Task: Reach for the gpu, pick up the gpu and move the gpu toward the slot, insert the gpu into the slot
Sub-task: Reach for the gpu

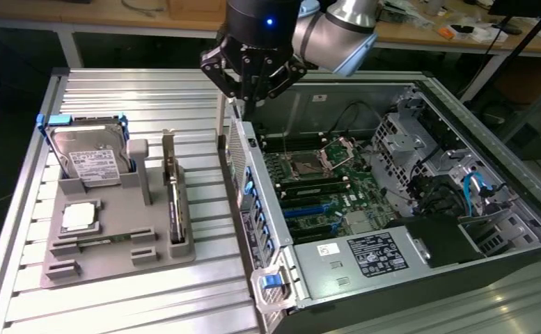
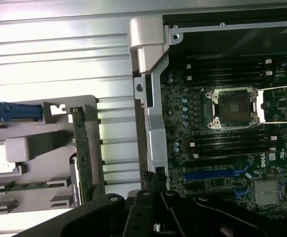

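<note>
Gpu [image 1: 173, 191], a thin dark-and-tan card, stands on edge in the grey plastic tray [image 1: 112, 261] at the exterior view's middle left. The black gripper [image 1: 248, 99] hangs at top centre, jaws together, empty.

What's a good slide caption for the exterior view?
Shut gripper hovers at the edge of the open computer case while the gpu stands in its gray holder.

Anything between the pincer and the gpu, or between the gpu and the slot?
Nothing visible blocks the pincer, which is shut above the case wall. The gpu stands on edge in the grey holder. That wall stands between the gpu and the motherboard.
</note>
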`<action>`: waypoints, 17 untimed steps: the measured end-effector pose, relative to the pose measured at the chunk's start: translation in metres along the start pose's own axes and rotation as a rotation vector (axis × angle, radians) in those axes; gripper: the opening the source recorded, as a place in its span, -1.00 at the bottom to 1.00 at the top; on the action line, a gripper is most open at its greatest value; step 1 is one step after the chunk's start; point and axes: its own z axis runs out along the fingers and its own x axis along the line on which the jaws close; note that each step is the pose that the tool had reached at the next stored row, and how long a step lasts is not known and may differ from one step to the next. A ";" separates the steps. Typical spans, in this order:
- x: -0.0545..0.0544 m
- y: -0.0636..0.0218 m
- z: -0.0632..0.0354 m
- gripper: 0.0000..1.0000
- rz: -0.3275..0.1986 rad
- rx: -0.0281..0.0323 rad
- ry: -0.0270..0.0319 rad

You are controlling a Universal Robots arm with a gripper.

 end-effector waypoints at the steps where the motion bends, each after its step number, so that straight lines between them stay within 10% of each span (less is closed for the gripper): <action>1: 0.002 -0.0002 -0.0001 -0.79 0.000 0.0000 0.0000; 17: 0.043 -0.0040 -0.0012 -0.79 0.000 -0.0001 0.0000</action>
